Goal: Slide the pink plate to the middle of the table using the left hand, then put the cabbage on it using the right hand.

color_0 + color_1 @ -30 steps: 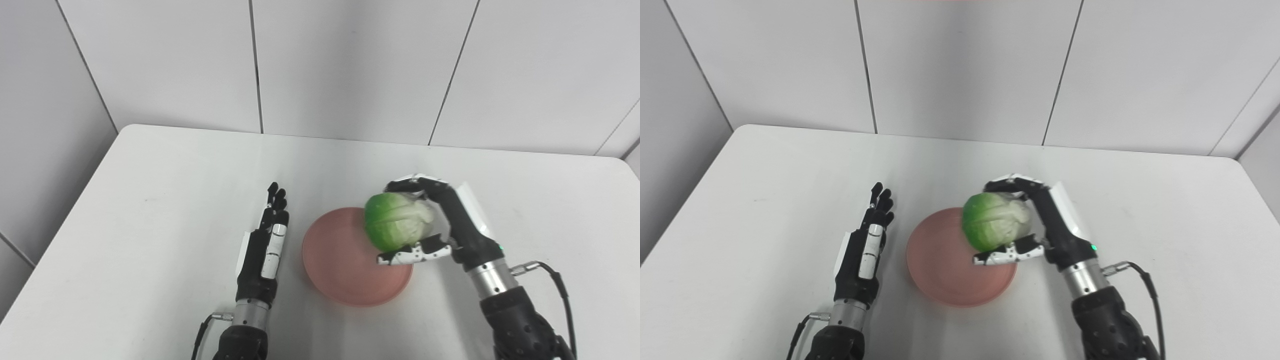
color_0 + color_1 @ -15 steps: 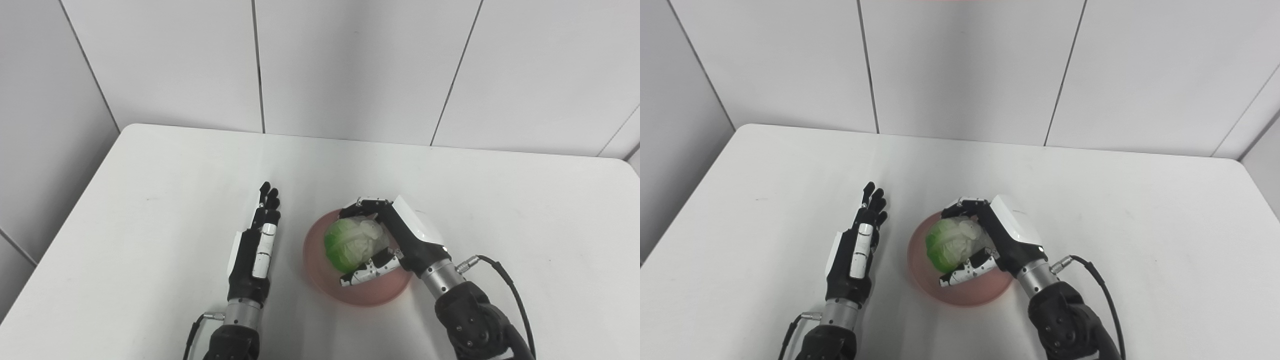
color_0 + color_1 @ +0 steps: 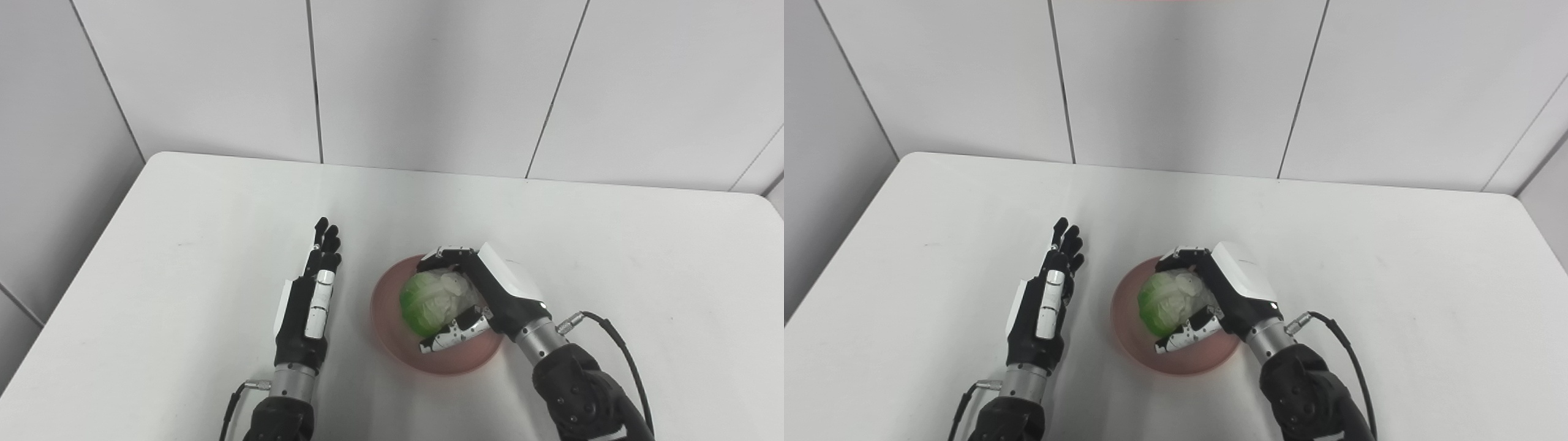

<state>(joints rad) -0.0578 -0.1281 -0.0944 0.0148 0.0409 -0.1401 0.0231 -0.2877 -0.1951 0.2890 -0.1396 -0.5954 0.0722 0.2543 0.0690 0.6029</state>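
The right hand (image 3: 490, 294) was wrapped around the cabbage (image 3: 435, 297), with its fingers (image 3: 444, 252) curled over the far side and its thumb (image 3: 450, 334) on the near side. Under the hand, the cabbage sat low in the pink plate (image 3: 392, 340); whether it already rested on the plate surface could not be told. One second before, this hand held the cabbage high, above the right edge of the plate. Half a second before, it had already come down into the plate, and since then the hand and cabbage had hardly moved. The plate had stayed at the same place, near the middle of the white table (image 3: 184, 245).

To the left of the plate, a little apart from its rim, the left hand (image 3: 306, 300) lay with its fingers (image 3: 324, 242) straight and close together, grasping nothing. Compared with one second before, it had drifted a little away from the plate, to the left.
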